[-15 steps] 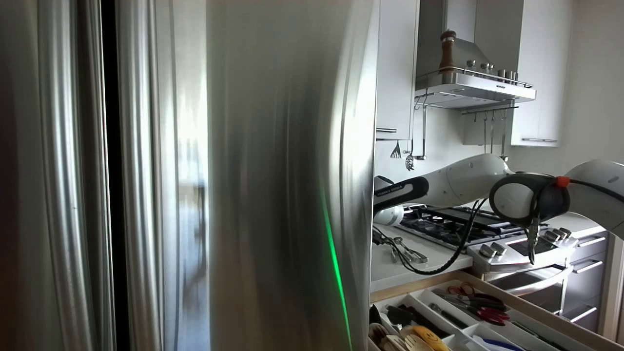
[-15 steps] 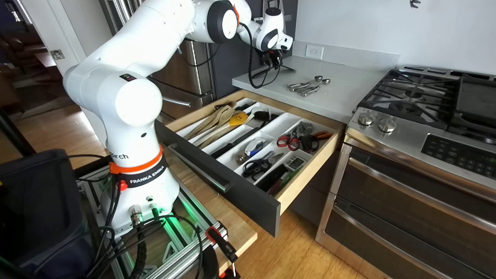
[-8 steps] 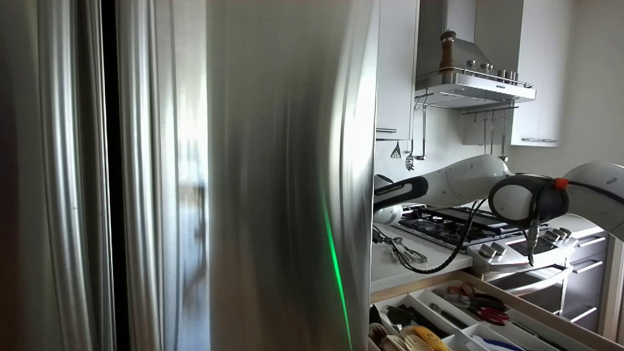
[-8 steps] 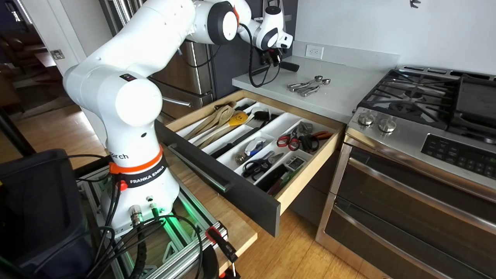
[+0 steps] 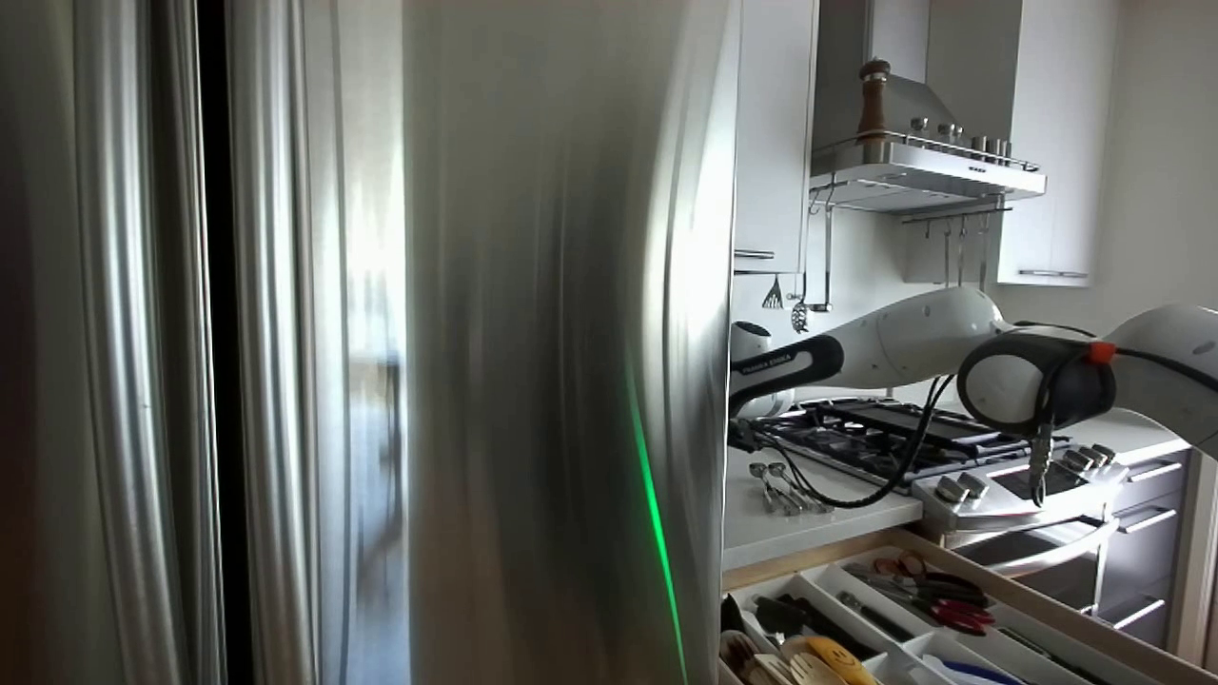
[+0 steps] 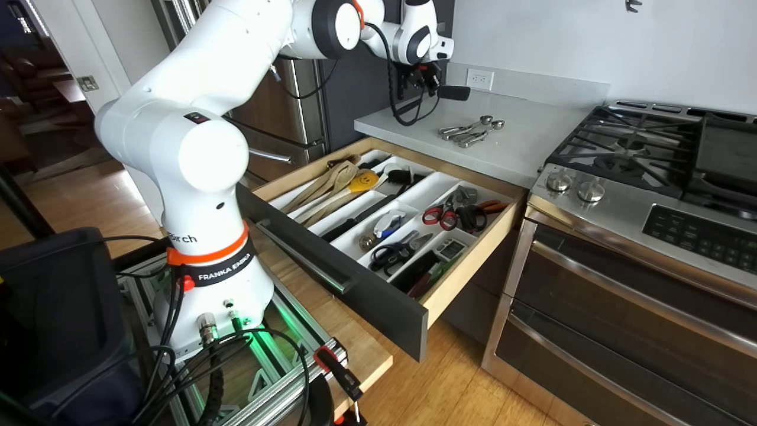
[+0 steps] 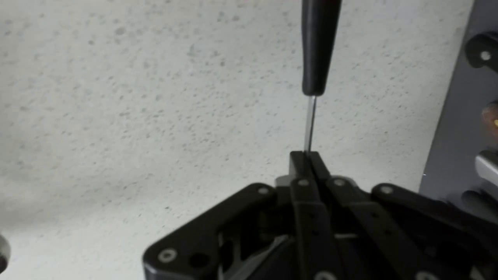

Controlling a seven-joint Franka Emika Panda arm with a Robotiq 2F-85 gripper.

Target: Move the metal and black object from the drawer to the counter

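Metal and black object [image 7: 314, 81] is held over the counter [image 7: 155, 116], its metal part [image 7: 310, 124] clamped in the gripper [image 7: 307, 158], its black handle [image 7: 320, 42] pointed to twelve o'clock in the wrist view, metal scoops [image 6: 473, 139] laid at the object's five o'clock in an exterior view, the drawer [image 6: 473, 264] at seven.

In an exterior view — stove [image 6: 627, 260] right of counter [image 6: 523, 133] | scoops [image 6: 472, 139] on counter, tool [image 6: 454, 93] over it | scissors [image 6: 447, 208] in drawer [image 6: 381, 310]

one open drawer [image 6: 384, 307], one pincer [image 7: 307, 154], two scoops [image 6: 472, 139]
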